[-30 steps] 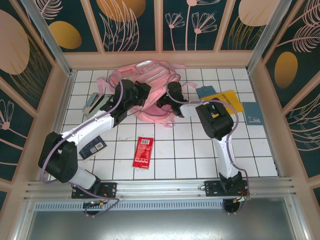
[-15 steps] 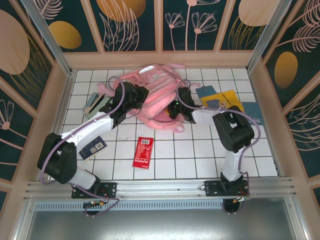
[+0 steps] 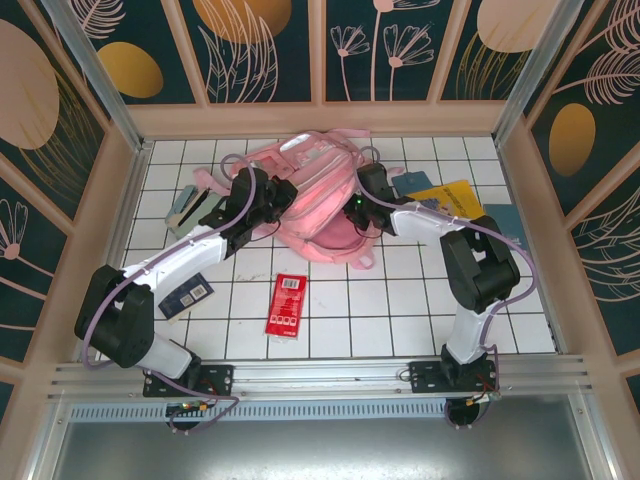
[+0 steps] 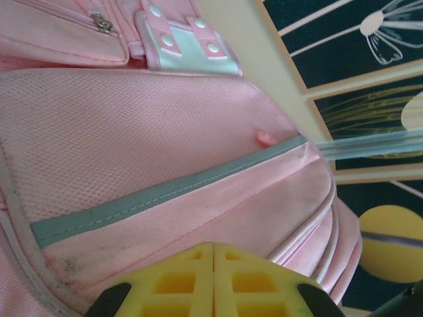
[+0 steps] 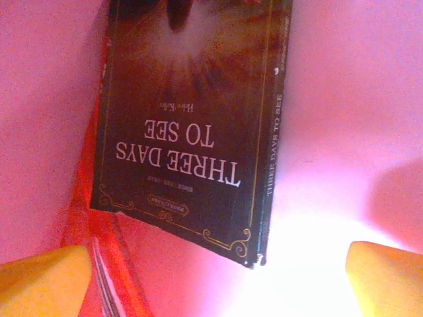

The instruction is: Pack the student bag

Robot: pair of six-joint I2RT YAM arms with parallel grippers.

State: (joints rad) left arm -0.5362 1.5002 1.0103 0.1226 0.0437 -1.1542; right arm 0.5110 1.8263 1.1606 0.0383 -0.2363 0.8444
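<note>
Right wrist view: my right tool [image 5: 215, 284], wide apart, has just drawn back toward the mouth of the student bag [image 3: 318, 195] on the counter [image 3: 380, 300]; the book [image 5: 192, 112] lies in there, loose. Left tool [image 4: 213, 281], pinched together, sits at the bag's front. One item packed, I reckon.

Bright and even from overhead in the top view, casting only soft, short shadows on the white tiled table [image 3: 400, 290]. Crisp in the left wrist view across the weave of the student bag [image 4: 165, 152], softening at the left gripper [image 4: 213, 277] close to the lens. Glows saturated pink-red in the right wrist view, burning out to white glare below the book [image 5: 192, 119], with legible title print and a blurred right gripper [image 5: 215, 274]
</note>
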